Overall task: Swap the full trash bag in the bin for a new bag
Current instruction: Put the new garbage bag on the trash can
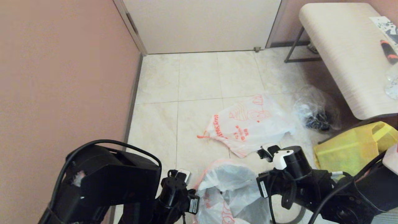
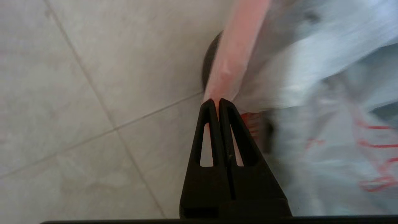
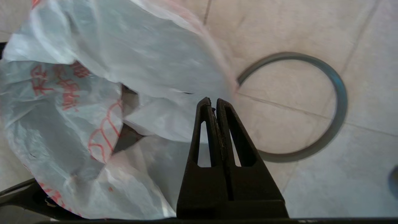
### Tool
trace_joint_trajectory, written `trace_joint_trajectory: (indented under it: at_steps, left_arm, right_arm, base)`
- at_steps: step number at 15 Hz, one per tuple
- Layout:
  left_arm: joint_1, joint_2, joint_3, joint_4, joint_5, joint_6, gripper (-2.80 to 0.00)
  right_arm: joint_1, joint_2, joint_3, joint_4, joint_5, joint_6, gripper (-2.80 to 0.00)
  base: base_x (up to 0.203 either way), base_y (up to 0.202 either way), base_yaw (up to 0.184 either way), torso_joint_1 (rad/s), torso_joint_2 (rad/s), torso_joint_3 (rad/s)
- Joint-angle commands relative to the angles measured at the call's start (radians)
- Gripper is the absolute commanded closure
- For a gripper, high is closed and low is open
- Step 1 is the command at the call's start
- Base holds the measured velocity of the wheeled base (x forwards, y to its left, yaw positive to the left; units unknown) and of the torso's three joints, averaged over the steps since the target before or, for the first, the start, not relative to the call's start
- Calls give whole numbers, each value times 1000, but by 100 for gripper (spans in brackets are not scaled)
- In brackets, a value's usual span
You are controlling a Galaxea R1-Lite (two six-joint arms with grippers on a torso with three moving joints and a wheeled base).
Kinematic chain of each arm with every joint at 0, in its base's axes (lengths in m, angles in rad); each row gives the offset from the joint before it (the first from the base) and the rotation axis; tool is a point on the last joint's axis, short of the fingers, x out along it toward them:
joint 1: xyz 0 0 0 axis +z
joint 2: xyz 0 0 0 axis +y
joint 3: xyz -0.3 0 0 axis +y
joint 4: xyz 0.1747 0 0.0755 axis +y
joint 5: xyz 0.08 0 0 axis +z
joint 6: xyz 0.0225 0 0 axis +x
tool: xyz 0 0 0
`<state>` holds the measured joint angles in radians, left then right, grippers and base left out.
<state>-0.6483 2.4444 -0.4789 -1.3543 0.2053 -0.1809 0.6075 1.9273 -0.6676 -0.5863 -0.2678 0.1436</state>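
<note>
Our left claw clamped on new bag handle, right claw pinching its rim, rim hoop on floor, full trash bag beyond

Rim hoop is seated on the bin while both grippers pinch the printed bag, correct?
No. The rim hoop lies flat on the floor tiles, as the right wrist view shows. The left gripper and right gripper do both pinch the printed bag.
</note>
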Motion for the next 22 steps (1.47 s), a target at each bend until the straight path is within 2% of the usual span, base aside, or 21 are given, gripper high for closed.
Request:
trace_joint_trajectory:
  at_steps: [1, 3, 6, 9, 11, 13, 15, 18, 20, 22]
  left_arm:
    - [17, 28, 2, -8, 2, -2, 0]
    - [22, 0, 26, -13, 2, -4, 0]
    - [21, -136, 127, -37, 1, -12, 0]
    - [43, -254, 289, -82, 4, -63, 0]
    - [94, -238, 375, -136, 3, -112, 0]
    - [112, -134, 378, -162, 2, -122, 0]
    - [110, -74, 330, -174, -7, -127, 0]
    - [119, -37, 327, -176, -97, -145, 0]
    - [153, -50, 312, -176, -123, -147, 0]
    - [179, -36, 267, -176, -142, -128, 0]
  right_arm:
    - [-17, -39, 34, -3, -4, 1, 0]
    - [-49, -45, 72, -3, -8, 5, 0]
    - [-121, -31, 132, 0, -8, 4, 0]
    - [-128, 50, 159, -3, -10, 6, 0]
    - [-120, 125, 159, -21, -10, 5, 0]
    - [-105, 212, 154, -46, -23, 3, 0]
    - [-80, 284, 144, -54, -33, 0, 0]
    - [11, 338, 108, -55, -36, 6, 0]
    - [73, 373, 58, -55, -36, 38, 0]
    - [90, 417, -34, -50, -35, 54, 0]
  base:
    - [0, 0, 0, 0, 0, 0]
    - [0, 0, 0, 0, 0, 0]
    - [0, 0, 0, 0, 0, 0]
    - [0, 0, 0, 0, 0, 0]
    - [0, 0, 0, 0, 0, 0]
    - [0, 0, 0, 0, 0, 0]
    - [0, 0, 0, 0, 0, 0]
    - [0, 0, 0, 0, 0, 0]
    - [0, 0, 0, 0, 0, 0]
    - [0, 0, 0, 0, 0, 0]
